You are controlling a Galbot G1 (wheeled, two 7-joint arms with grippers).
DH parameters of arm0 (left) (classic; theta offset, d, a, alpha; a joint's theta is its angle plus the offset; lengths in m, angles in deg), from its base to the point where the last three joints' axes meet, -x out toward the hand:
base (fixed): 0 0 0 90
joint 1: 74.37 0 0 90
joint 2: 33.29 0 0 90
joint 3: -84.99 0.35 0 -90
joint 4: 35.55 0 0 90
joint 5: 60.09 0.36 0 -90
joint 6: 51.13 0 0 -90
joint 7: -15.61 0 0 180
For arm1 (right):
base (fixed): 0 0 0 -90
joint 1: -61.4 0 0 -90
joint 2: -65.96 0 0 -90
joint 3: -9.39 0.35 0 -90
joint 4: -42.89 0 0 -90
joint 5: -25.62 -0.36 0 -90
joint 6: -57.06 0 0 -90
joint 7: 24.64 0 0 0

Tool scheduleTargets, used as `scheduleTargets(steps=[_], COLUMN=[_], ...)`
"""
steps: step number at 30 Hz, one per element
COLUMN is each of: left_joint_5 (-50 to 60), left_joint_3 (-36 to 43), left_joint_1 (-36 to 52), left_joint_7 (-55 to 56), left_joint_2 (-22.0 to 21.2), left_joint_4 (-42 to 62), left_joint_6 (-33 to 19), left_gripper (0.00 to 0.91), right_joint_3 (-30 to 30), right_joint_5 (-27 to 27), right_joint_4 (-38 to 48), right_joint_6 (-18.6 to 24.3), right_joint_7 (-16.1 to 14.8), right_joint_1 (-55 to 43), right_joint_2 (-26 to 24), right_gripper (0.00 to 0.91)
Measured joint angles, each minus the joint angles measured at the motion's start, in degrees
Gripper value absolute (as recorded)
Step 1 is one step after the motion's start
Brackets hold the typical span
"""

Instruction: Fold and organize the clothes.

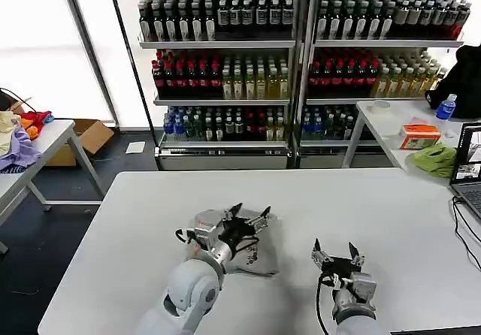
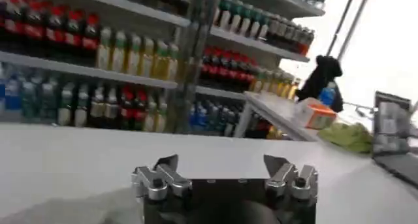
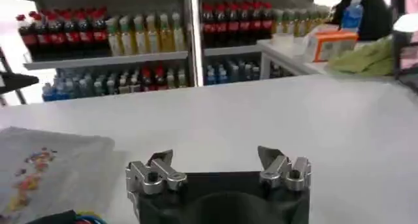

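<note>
A light grey folded shirt with a small multicoloured chest print lies on the white table, near the middle, mostly covered by my left arm. My left gripper hovers open just above the shirt's far edge, nothing between its fingers. In the left wrist view the open left gripper faces bare tabletop. My right gripper stands open to the right of the shirt, apart from it, empty. The right wrist view has the right gripper open, with the shirt beside it.
The white table has free room ahead and to both sides. A laptop sits at its right edge. A side table at right holds a lime-green cloth, an orange box and a bottle. Drink shelves stand behind. Coloured fabrics lie on a left table.
</note>
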Motion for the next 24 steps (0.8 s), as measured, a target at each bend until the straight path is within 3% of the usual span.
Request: scheduleTargets(steps=[15, 18, 19, 20, 21, 22, 23, 24], left_joint_5=[5.0, 5.3, 5.4, 5.5, 5.6, 5.7, 5.7, 5.8], left_joint_3=[-10.1, -12.0, -12.5, -13.1, -13.6, -14.2, -14.7, -15.2], left_joint_1=[-5.2, -6.6, -7.1, -7.6, -8.0, -8.5, -8.9, -9.3], left_joint_7=[1.5, 1.8, 1.8, 1.8, 1.8, 1.8, 1.8, 1.9], left_joint_2=[4.3, 4.5, 4.6, 4.6, 4.6, 4.7, 4.8, 4.8], left_joint_4=[-4.6, -5.5, -5.8, -6.1, -6.4, -6.7, -7.0, -7.2], left_joint_6=[3.2, 3.5, 3.6, 3.7, 3.8, 3.9, 4.0, 4.0], left_gripper=[0.907, 0.907, 0.907, 0.907, 0.907, 0.907, 0.907, 0.907], right_joint_3=[-7.7, -9.2, -9.7, -10.2, -10.5, -10.8, -11.0, -11.2], right_joint_5=[-21.7, -24.2, -25.0, -25.8, -26.4, -27.0, -27.8, -28.5], right_joint_4=[9.2, 10.3, 10.7, 11.1, 11.3, 11.5, 11.6, 11.8], right_joint_6=[-3.5, -3.8, -3.9, -4.0, -4.1, -4.1, -4.2, -4.2], right_joint_7=[1.6, 1.8, 1.8, 1.8, 1.9, 2.0, 2.2, 2.3], right_joint_1=[-14.5, -16.4, -16.8, -17.2, -17.5, -17.7, -17.9, -18.1], right_joint_2=[-2.6, -2.8, -2.9, -3.0, -3.1, -3.2, -3.3, -3.5], right_gripper=[0.907, 0.836, 0.645, 0.524, 0.272, 0.181, 0.01, 0.0])
